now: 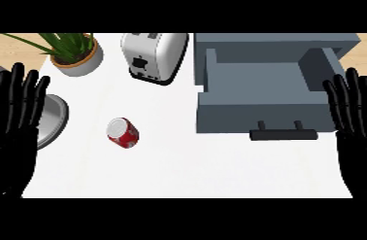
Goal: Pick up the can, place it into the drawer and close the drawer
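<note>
You are looking down on a white bench (201, 171) that is carrying everything in view. The grey drawer (269, 88) is standing pulled open at the bench's right side, reaching from the far edge toward the middle, its dark handle (283, 134) pointing at the near edge. Its inside is showing only grey walls and floor.

The toaster (154, 54) is sitting at the far edge, just left of the drawer. A potted plant (75, 54) is occupying the far left corner. A grey round plate (50, 120) is lying at the left edge, partly hidden behind your left hand (22, 112).

The can (123, 132) is standing upright on the bench, left of centre, between the plate and the drawer and apart from both; it is red with a silver end.

Both hands are released, fingers straight and pointing up: the left one is resting at the left edge, the right hand (349, 110) at the right edge beside the drawer. Neither is touching the can.
</note>
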Robot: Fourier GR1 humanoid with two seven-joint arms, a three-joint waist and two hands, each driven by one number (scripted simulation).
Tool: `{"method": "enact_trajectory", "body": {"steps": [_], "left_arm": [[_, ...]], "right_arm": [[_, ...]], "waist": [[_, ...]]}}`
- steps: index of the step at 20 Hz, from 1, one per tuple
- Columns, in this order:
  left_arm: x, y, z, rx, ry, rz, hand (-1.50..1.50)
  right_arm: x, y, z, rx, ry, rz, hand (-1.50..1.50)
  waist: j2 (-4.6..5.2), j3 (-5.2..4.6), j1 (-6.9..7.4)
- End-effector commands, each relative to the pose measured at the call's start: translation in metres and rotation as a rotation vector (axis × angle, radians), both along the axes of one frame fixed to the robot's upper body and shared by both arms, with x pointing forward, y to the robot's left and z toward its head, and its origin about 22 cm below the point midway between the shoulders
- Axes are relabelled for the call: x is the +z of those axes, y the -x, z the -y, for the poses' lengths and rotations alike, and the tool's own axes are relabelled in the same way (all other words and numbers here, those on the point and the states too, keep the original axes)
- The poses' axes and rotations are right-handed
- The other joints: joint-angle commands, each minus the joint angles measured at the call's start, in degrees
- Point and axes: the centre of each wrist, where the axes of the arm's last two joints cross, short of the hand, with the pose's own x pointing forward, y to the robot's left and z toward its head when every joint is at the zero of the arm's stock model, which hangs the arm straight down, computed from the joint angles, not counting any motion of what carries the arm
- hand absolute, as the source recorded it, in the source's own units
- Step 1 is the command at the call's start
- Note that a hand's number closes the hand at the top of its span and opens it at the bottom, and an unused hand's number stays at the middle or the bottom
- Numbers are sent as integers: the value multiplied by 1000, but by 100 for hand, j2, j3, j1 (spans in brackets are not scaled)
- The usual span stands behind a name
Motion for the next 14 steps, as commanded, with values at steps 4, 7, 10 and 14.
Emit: {"method": "enact_trajectory", "body": {"steps": [4,7,10,14], "left_arm": [[-16,11,34,307,33,1,-150],[-43,21,1,596,194,-282,-150],[-42,27,21,676,258,-325,-150],[-32,38,59,723,300,-311,-150]], "right_arm": [[0,-8,-5,-7,-44,9,-150],[-22,4,17,-161,-90,-211,-150],[-23,1,10,-143,-122,-269,-150],[-30,9,24,-174,-101,-289,-150]], "waist": [[52,2,61],[121,-12,113],[58,5,89],[45,9,22]]}}
